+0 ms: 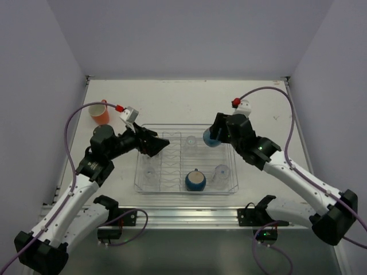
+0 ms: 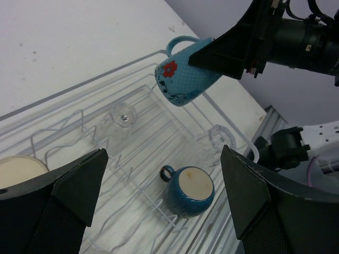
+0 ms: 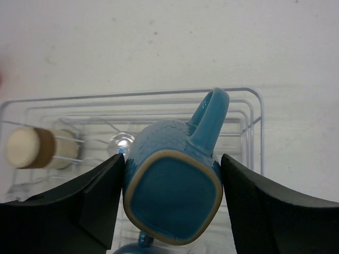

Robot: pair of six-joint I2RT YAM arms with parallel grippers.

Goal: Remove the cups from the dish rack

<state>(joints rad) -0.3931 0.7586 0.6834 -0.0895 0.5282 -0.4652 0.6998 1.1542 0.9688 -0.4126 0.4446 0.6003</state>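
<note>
My right gripper [image 1: 216, 136] is shut on the light blue mug [image 1: 209, 139] and holds it tilted above the far right part of the clear dish rack [image 1: 186, 192]. The right wrist view shows the mug's base [image 3: 172, 196] between the fingers. My left gripper [image 1: 159, 143] is open and empty over the rack's left part. The dark blue round cup [image 1: 195, 181] lies upside down in the rack, below the left jaws [image 2: 188, 191]. The tan-cream cup [image 2: 18, 172] sits in the rack, hidden in the top view. Clear tumblers [image 1: 191, 141] [image 1: 222, 172] stand in the rack. The orange mug [image 1: 100, 113] stands on the table at far left.
The white table [image 1: 172, 103] has walls on three sides. The rack's wire dividers [image 2: 132, 159] run between the cups. A metal rail [image 1: 189, 215] with the arm bases runs along the near edge.
</note>
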